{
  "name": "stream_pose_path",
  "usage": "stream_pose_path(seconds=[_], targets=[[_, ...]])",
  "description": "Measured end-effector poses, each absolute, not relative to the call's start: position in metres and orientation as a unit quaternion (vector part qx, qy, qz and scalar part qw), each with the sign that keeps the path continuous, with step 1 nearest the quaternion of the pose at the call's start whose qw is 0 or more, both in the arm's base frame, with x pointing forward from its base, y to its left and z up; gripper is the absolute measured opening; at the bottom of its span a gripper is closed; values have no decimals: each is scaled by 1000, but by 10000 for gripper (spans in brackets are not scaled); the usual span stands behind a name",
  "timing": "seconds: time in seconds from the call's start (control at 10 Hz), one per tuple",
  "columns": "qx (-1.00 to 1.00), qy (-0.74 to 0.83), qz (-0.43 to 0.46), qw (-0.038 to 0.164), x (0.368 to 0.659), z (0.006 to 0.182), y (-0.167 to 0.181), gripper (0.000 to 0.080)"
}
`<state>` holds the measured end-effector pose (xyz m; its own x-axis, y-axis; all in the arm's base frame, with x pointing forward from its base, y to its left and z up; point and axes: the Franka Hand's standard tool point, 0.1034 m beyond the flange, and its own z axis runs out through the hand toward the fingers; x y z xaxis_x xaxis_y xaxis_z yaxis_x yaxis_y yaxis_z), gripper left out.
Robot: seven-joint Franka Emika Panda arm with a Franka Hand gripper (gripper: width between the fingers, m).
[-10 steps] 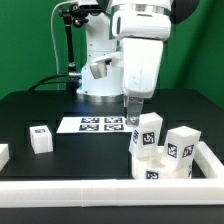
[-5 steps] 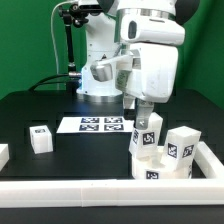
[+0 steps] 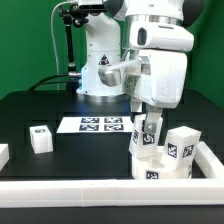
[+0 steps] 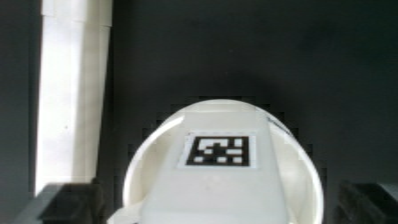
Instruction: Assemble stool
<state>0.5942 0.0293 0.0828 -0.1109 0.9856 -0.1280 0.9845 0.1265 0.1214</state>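
The stool's white round seat [image 3: 150, 137] lies flat in the parts cluster at the exterior view's right, a tag on its rim. My gripper [image 3: 144, 120] has come down over the top of a leg standing in it. In the wrist view the leg is between the two dark fingers [image 4: 71, 206], which stand apart on either side of it; contact does not show. Two white block legs stand upright in the seat [image 3: 182, 146]. Another leg [image 3: 40, 138] sits alone at the exterior view's left.
The marker board [image 3: 100, 124] lies flat behind the parts, near the robot base. A long white rail [image 3: 90, 190] edges the table's front and turns up along the right side; it also shows in the wrist view [image 4: 80, 90]. A white piece [image 3: 3, 153] shows at the left edge.
The arm has moved toward the exterior view's right and the gripper has come lower, around the top of a standing leg. The parts have not moved.
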Motion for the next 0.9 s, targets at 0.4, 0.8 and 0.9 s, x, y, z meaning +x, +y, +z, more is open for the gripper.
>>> stream_pose_path(seconds=[0.4,0.8,0.9], targets=[[666,741,3,88,594,82,28,337],[724,684,10,86,594,82,27,337],[761,644,8,83,593,82,27,337]])
